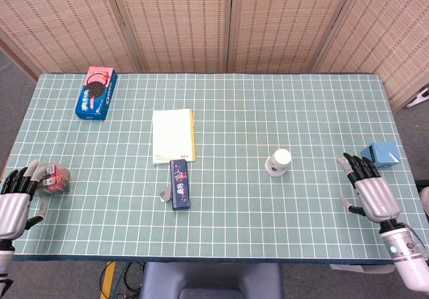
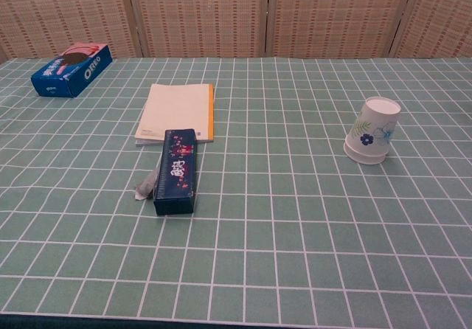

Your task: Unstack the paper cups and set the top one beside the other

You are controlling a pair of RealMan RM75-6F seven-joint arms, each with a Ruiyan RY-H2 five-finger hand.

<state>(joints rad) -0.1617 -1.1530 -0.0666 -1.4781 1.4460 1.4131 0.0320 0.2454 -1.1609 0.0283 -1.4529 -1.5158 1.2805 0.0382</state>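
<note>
The stacked paper cups (image 1: 279,163) stand upside down on the green gridded table, right of centre; in the chest view the paper cups (image 2: 372,130) show a blue flower print and a second rim at the bottom. My right hand (image 1: 371,190) hovers near the table's right front edge, fingers apart, empty, well right of the cups. My left hand (image 1: 15,202) hovers at the left front edge, fingers spread, holding nothing. Neither hand shows in the chest view.
A dark blue pencil case (image 1: 179,184) and a cream notepad (image 1: 173,135) lie left of centre. An Oreo box (image 1: 96,92) sits far left at the back. A small red packet (image 1: 55,178) lies by my left hand, a blue carton (image 1: 382,155) beyond my right hand.
</note>
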